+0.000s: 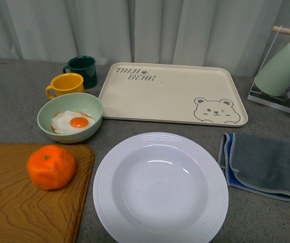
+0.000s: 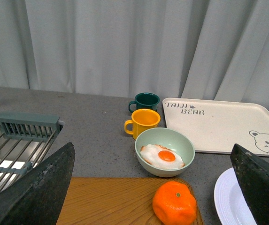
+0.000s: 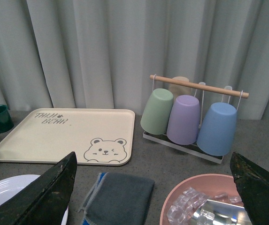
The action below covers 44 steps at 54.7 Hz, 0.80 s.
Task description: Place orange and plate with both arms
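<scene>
The orange [image 1: 51,166] sits on a wooden cutting board [image 1: 13,202] at the front left; it also shows in the left wrist view [image 2: 174,203]. The white deep plate [image 1: 161,188] lies empty on the grey table at the front middle; its rim shows in the left wrist view [image 2: 226,201] and in the right wrist view [image 3: 3,192]. My left gripper [image 2: 155,187] is open, above and in front of the orange. My right gripper [image 3: 155,187] is open, over the grey cloth and pink bowl. Neither gripper shows in the front view.
A pale green bowl [image 1: 70,117] with a fried egg, a yellow mug [image 1: 66,85] and a dark green mug [image 1: 83,69] stand behind the board. A cream bear tray [image 1: 172,93] lies at the back. A folded grey cloth [image 1: 258,164], a cup rack [image 3: 190,117], a pink bowl of ice [image 3: 204,201] and a dish rack [image 2: 17,145] are around.
</scene>
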Tool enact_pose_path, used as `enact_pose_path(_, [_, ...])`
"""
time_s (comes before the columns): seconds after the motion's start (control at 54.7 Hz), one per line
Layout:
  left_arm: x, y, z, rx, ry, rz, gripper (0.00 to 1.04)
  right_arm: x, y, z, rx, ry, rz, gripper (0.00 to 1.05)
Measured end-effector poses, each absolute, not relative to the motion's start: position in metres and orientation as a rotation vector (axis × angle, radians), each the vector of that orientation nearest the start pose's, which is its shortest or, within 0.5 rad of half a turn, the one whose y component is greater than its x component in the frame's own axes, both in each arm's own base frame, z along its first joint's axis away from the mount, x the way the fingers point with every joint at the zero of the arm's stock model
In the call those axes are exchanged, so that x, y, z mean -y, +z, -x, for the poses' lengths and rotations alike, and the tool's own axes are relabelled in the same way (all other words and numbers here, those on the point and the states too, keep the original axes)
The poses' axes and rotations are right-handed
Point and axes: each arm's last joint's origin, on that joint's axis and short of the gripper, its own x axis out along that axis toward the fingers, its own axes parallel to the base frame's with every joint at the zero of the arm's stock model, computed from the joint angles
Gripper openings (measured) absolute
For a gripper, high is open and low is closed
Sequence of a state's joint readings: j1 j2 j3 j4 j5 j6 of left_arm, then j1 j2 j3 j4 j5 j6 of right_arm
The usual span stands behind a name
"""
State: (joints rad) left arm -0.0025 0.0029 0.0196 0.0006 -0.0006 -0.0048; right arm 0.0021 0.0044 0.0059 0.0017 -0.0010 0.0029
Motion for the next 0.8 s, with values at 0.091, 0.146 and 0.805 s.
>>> enact_pose_path(0.091, [0.0002,0.1700,-0.0966,0.017,-0.002,0.005,0.98,-0.0002,0.1653,-0.0976,0.003,0.003,-0.003,0.95])
enact_pose_path(0.146, [0.0002,0.1700,-0.0966,0.017,-0.002,0.005,0.98,-0.0002,0.1653,-0.0976,0.003,0.003,-0.003,0.95])
enact_pose_path(0.805, [0.0002,0.1700,-0.0966,0.017,-0.002,0.005,0.98,-0.0002,0.1653,-0.0976,0.003,0.003,-0.003,0.95])
